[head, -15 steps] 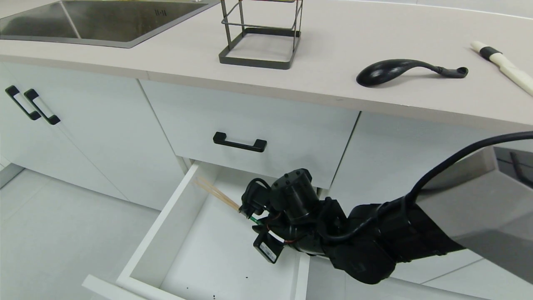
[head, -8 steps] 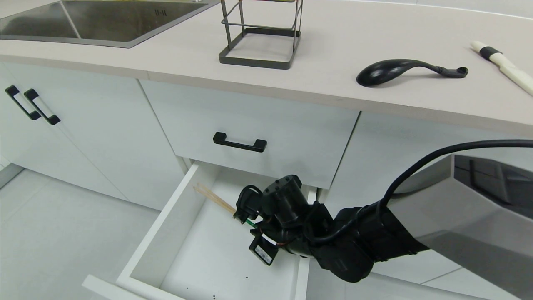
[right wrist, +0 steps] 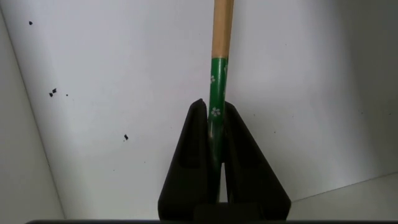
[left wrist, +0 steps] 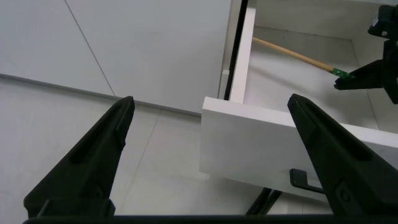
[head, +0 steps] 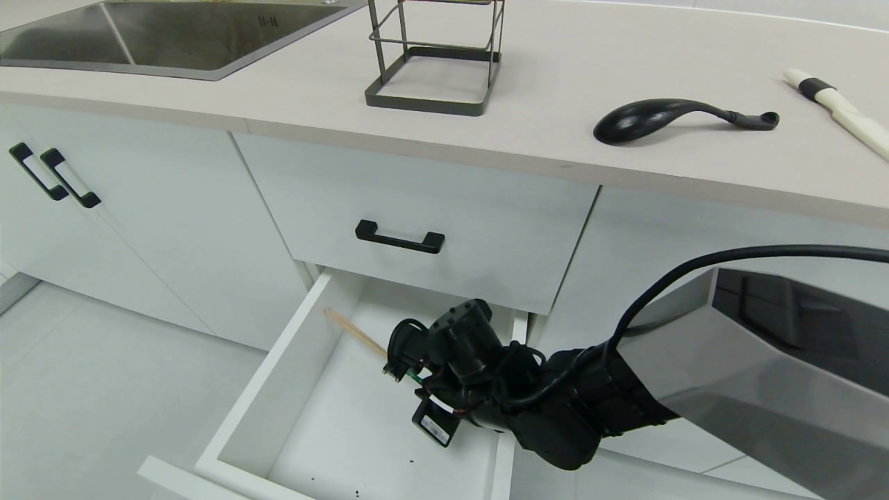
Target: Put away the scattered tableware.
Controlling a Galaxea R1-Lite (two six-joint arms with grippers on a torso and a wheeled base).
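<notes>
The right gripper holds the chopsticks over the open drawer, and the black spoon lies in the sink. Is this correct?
No: the head view shows the black spoon on the countertop. The right gripper does hold the chopsticks over the open drawer.

Steel sink (head: pixel 194 35) sat at the far left of a beige countertop (head: pixel 625 48), dark wire rack (head: pixel 424 104) stood right of it, black drawer handle (head: pixel 400 239) hung below, two cabinet handles (head: pixel 69 179) at near left.
</notes>
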